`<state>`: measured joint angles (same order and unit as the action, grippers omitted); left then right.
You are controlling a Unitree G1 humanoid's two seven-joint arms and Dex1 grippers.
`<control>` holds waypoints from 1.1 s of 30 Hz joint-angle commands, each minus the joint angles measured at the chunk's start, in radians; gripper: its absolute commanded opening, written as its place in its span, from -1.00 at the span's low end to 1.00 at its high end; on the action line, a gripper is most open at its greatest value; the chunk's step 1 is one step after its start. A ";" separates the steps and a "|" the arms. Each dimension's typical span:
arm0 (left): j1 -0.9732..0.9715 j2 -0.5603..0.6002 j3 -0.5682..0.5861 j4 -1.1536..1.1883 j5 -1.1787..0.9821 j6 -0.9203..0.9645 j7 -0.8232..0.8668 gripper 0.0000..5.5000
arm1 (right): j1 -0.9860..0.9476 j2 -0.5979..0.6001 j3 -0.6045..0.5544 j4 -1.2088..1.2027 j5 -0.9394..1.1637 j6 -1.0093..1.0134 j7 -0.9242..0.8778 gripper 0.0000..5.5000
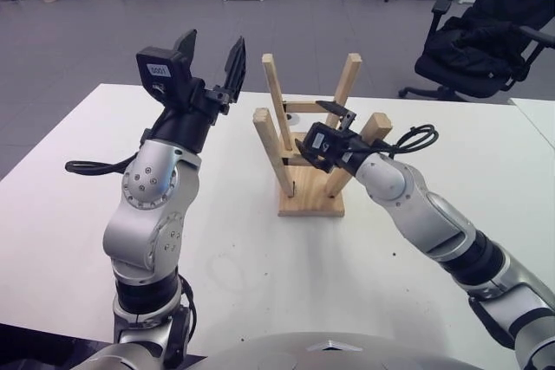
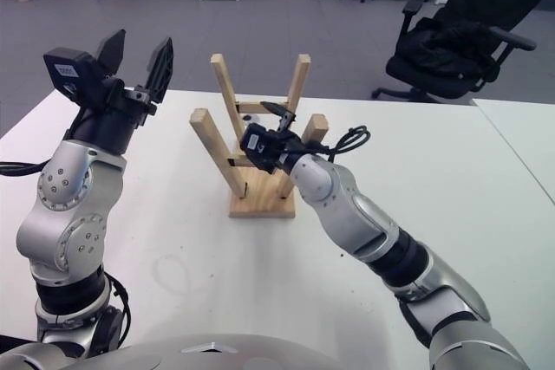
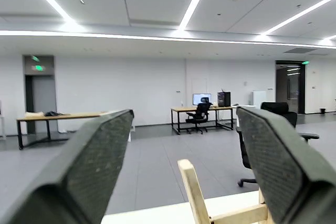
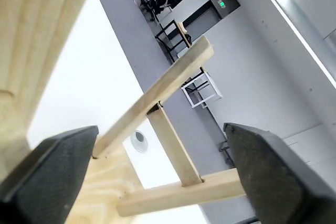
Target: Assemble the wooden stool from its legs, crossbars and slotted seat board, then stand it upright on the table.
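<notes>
1. A white table (image 1: 260, 257) stands on a grey floor, with a black office chair (image 1: 481, 32) behind the stool on the right and metal desk frames further back.
2. The wooden stool (image 1: 299, 162) sits upside down near the middle of the table. Its seat board (image 1: 314, 205) lies flat on the tabletop and its four legs (image 1: 276, 97) point up, splayed outward.
3. Crossbars (image 1: 303, 107) join the legs partway up. One runs between the two rear legs, and another shows lower, between the front ones.
4. The left gripper (image 1: 214, 49) is raised above table height, to the left of the stool and near its rear left leg. It touches nothing. Its fingers (image 3: 100, 171) are spread wide and hold nothing.
5. The right gripper (image 4: 161, 129) is in among the stool's legs from the right side, beside the front right leg (image 1: 368, 140). Its jaws are spread wide short of the legs and a crossbar ahead, gripping none of them.
6. A black cable (image 1: 408, 140) loops off the right wrist, just to the right of the stool.
</notes>
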<state>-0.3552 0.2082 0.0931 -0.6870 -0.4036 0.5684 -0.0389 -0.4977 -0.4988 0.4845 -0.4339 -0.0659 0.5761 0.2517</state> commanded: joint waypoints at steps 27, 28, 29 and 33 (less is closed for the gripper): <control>-0.212 0.168 0.032 0.372 -0.037 -0.102 -0.273 0.32 | -0.041 0.069 -0.795 0.345 0.729 -0.055 0.140 0.63; -0.223 0.176 0.079 0.352 -0.072 -0.092 -0.268 0.32 | -0.039 0.039 -0.797 0.380 0.699 -0.064 0.151 0.63; -0.209 0.189 0.127 0.346 -0.101 -0.089 -0.271 0.32 | -0.008 0.004 -0.753 0.412 0.639 -0.088 0.193 0.63; -0.062 0.266 0.232 0.402 -0.068 -0.097 -0.288 0.32 | 0.180 -0.076 -0.501 0.330 0.495 -0.165 0.414 0.63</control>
<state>-0.4933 0.4380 0.2908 -0.3146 -0.4978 0.4630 -0.3173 -0.4081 -0.5414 -0.1294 -0.0043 0.4528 0.4220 0.5540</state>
